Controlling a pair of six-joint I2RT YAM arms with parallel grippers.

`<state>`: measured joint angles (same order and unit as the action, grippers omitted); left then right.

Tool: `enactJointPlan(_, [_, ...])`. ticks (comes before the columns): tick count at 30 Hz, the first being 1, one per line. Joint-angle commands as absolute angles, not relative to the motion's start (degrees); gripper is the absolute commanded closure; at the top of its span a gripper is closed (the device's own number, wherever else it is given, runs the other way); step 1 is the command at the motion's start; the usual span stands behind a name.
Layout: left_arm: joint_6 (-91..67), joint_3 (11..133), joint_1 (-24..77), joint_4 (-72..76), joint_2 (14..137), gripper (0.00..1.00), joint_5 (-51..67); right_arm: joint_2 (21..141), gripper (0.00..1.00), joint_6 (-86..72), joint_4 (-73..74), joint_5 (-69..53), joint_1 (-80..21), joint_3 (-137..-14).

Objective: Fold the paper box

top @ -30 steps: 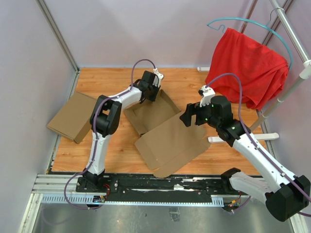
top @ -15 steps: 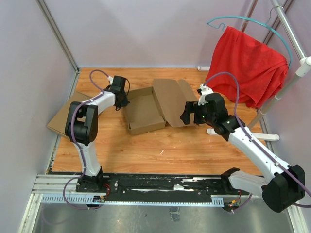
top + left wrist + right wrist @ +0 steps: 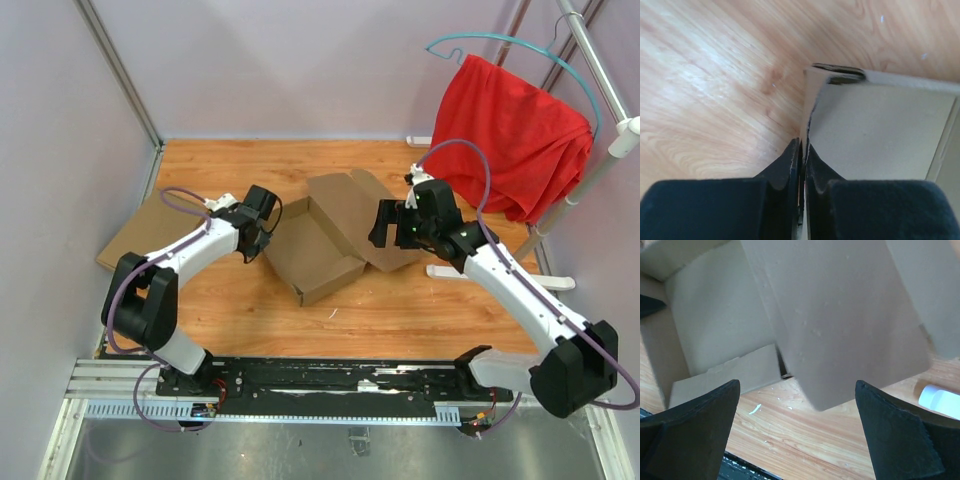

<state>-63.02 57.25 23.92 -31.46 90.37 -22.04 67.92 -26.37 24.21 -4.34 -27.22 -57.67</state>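
The paper box [image 3: 318, 250] lies as an open shallow brown tray mid-table, with its lid [image 3: 360, 215] spread to the back right. My left gripper [image 3: 268, 230] is at the tray's left wall. In the left wrist view the left gripper [image 3: 802, 146] is shut on the thin edge of that wall [image 3: 810, 100]. My right gripper [image 3: 385, 225] hovers over the lid. In the right wrist view the right gripper [image 3: 796, 385] stands wide open above the lid [image 3: 840, 315] and tray [image 3: 710, 315], holding nothing.
A lighter tan closed box [image 3: 150, 238] lies at the left table edge. A red cloth [image 3: 510, 135] hangs on a hanger at the back right, above a white stand foot [image 3: 500, 282]. The arms' base rail [image 3: 320, 385] runs along the near edge.
The box has turned and shifted, and its lid went from the front to the back right. My left gripper moved to the tray's left wall and closed on it. The right gripper shifted slightly.
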Motion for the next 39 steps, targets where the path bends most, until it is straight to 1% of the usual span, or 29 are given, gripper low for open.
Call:
enactJointPlan(1, [-75.81,64.42,23.75,-44.38,89.29,0.89,-34.64,72.50,0.02,-30.52,27.63,-6.49,-26.78,-59.28])
enactJointPlan(3, [-78.20,67.42,24.80,-49.52,91.01,0.89,-35.98,75.32,0.02,-34.56,27.25,-5.80,-27.66,-59.36])
enactJointPlan(5, [-80.44,67.55,27.65,-50.63,91.62,0.89,-37.67,77.63,0.02,-38.78,29.05,-3.16,-28.71,-60.74])
enactJointPlan(10, [-86.17,63.16,31.80,-46.91,92.96,0.88,-35.93,77.93,0.02,-45.60,29.24,2.09,-33.96,-61.97])
enactJointPlan(13, [-89.46,61.76,32.78,-46.91,92.85,0.86,-36.25,78.67,0.02,-46.75,27.79,1.56,-35.10,-61.49])
enactJointPlan(18, [-94.94,55.24,36.03,-44.56,87.26,0.85,-36.56,81.95,0.02,-47.56,27.20,0.87,-35.10,-62.92])
enactJointPlan(20, [-99.53,51.16,38.01,-43.33,83.24,0.85,-38.09,84.32,0.02,-48.33,28.99,0.08,-35.45,-64.56])
enactJointPlan(23, [-101.58,46.94,39.03,-39.58,79.18,0.87,-39.57,86.12,0.02,-48.50,32.20,1.23,-37.50,-65.90])
enactJointPlan(26, [-103.79,48.29,39.02,-42.65,80.55,0.88,-40.69,85.93,0.00,-49.42,33.13,3.27,-41.03,-65.00])
enactJointPlan(29, [-103.97,50.72,39.16,-44.97,83.16,0.88,-40.34,86.06,0.02,-51.36,32.52,3.73,-42.33,-62.66])
enactJointPlan(33, [-104.47,50.41,40.66,-43.56,84.10,0.88,-40.24,87.77,0.09,-52.13,30.75,1.32,-42.49,-60.87])
enactJointPlan(37, [-104.28,49.76,41.63,-41.74,84.37,0.88,-40.42,90.27,0.28,-50.71,26.17,-1.75,-43.03,-59.50])
enactJointPlan(39, [-104.33,49.66,42.10,-41.40,84.46,0.88,-40.79,92.03,0.41,-50.04,23.73,-2.50,-43.00,-58.82])
